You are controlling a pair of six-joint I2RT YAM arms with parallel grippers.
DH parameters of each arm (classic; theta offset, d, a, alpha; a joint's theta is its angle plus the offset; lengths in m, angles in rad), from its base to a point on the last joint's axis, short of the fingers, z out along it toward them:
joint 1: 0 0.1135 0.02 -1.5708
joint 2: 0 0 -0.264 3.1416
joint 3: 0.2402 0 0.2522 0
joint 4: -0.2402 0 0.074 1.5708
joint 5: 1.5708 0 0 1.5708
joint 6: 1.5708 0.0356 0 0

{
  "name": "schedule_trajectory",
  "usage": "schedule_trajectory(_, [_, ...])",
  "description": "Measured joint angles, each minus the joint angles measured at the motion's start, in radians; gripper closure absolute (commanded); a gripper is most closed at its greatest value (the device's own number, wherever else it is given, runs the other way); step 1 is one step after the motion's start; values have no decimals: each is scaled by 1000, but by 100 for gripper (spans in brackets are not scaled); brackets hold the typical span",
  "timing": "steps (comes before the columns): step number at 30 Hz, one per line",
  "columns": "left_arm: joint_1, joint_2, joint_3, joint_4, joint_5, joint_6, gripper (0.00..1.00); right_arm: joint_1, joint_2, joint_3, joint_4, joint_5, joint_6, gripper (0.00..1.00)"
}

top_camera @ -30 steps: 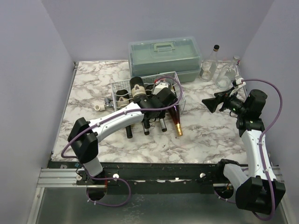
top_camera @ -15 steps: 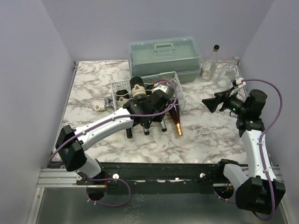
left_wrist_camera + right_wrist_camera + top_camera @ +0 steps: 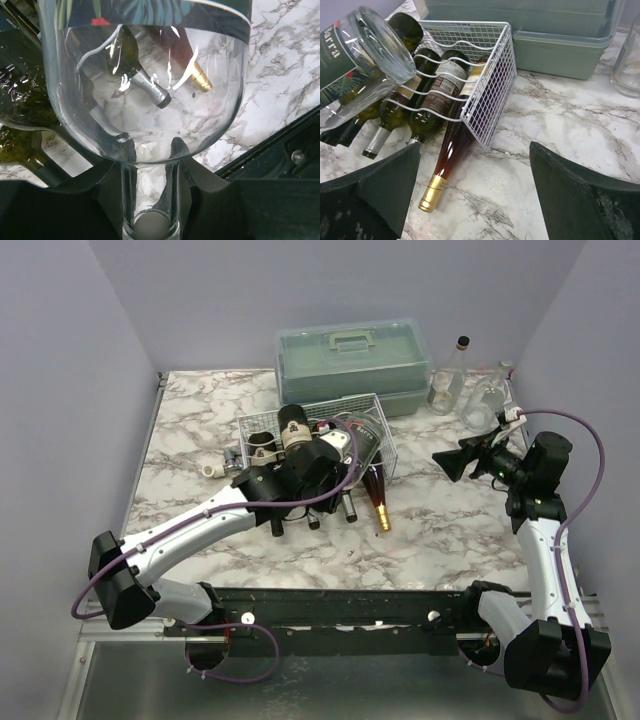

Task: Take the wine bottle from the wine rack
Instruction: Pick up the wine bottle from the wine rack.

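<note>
The left gripper (image 3: 150, 175) is clenched on the neck of a clear glass wine bottle (image 3: 365, 55), just below the shoulder, with a finger on each side of the glass. The bottle hangs above the wine rack (image 3: 490, 75), over the end nearest the right gripper (image 3: 474, 150). Its heavy round base is tilted up and faces that gripper. From the right wrist view it looks clear of the wavy cross wires, though I cannot tell whether any part touches the dark bottles beneath it.

I judge this to be the lifting-off step, with the bottle out of its groove but not yet put down. The next move calls for lowering it into the rack. A grip this far from the heavy end could let the bottle swing.

The bottle appears empty. It is colourless, with a dark label showing leaf print and a red spot, and the marble is visible through its shoulder. Three dark green bottles (image 3: 432, 95) lie in the rack's grooves. An amber bottle with gold foil (image 3: 447, 160) pokes out under the rack's near corner. The right gripper hovers beside the rack, released, with its fingers spread wide.
</note>
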State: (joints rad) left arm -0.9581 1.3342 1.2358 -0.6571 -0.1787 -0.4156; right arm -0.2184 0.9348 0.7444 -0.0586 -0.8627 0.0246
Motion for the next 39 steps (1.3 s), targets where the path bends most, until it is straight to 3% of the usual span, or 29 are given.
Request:
schedule_trajectory(18, [0,-142,6,-109,116,200,100,0,0,-3,0,2,-27,7])
schedule_trajectory(28, [0,-89,126,-266,303,244,100,0,0,-4,0,6,-45,7])
schedule_trajectory(39, [0,43,136,-405,447,183,100,0,0,-7,-5,6,-61,7])
